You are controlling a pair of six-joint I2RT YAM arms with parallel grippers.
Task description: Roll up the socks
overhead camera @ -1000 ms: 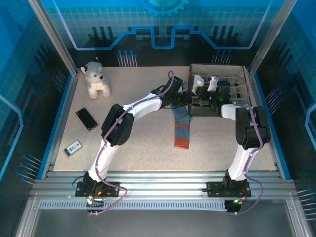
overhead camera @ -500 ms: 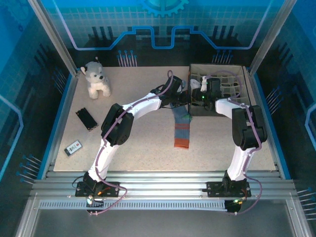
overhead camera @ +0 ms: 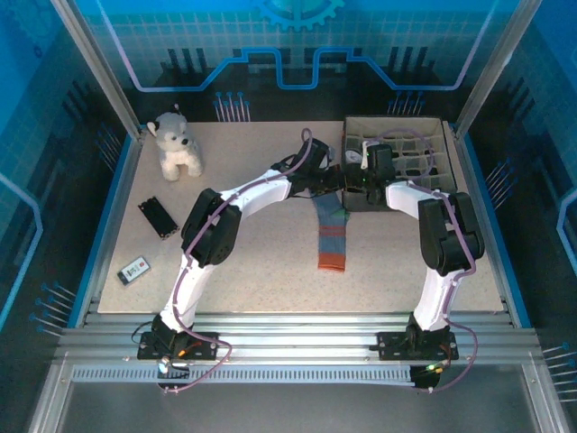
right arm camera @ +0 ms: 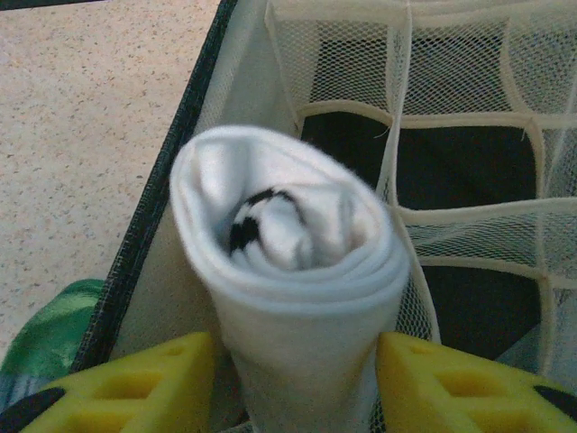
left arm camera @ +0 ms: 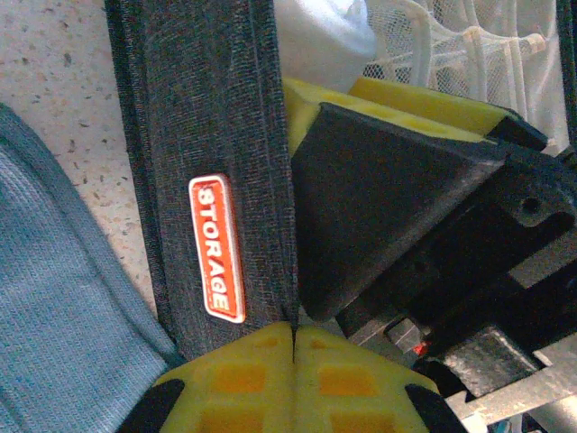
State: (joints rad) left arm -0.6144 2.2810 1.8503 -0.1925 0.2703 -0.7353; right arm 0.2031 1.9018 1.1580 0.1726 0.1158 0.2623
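At the storage organizer (left arm camera: pixel 207 135), left pincer (left arm camera: pixel 293 341) clamps its wall, apparently to steady it; right pincer (right arm camera: pixel 296 354) flanks the rolled white sock (right arm camera: pixel 288 262), grip indeterminate.

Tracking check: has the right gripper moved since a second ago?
Yes. The right gripper, holding the rolled white sock, has turned, staying by the left wall of the dark fabric box.

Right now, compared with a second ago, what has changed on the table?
The right claw turned with the rolled white sock between its fingers over the dark grey fabric storage box, by its left wall. The left claw stayed shut on that wall; the striped teal sock lay unmoved.
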